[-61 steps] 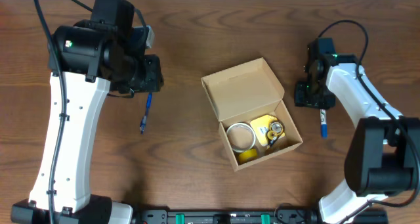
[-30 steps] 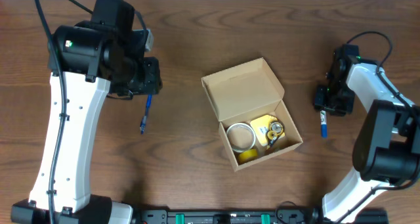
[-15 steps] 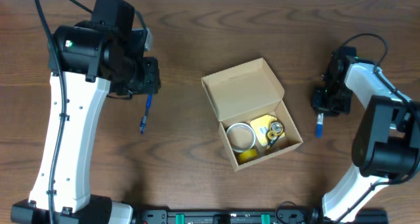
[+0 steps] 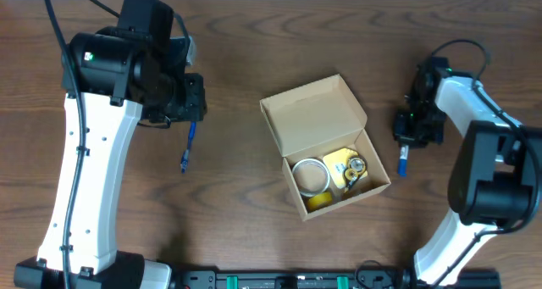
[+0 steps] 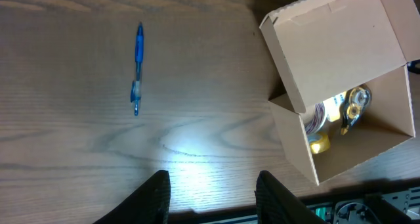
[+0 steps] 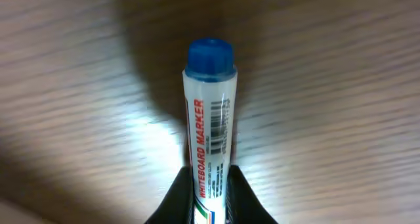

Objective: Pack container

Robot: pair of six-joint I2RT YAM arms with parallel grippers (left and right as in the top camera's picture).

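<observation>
Blue pen [image 4: 186,147] lies left, near the left gripper [image 5: 213,188], jaws apart and empty; box [image 4: 312,119] sits centre, lid open, part filled. Right gripper [image 6: 209,184] pinches a marker [image 6: 210,112] beside the box; step looks like marker transfer; next: swing over the opening, then release.

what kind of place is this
Likely a robotics lab bench, not a home: a left arm and right arm at a wooden table, with staged stationery: a cardboard container, blue pen and whiteboard marker.
</observation>
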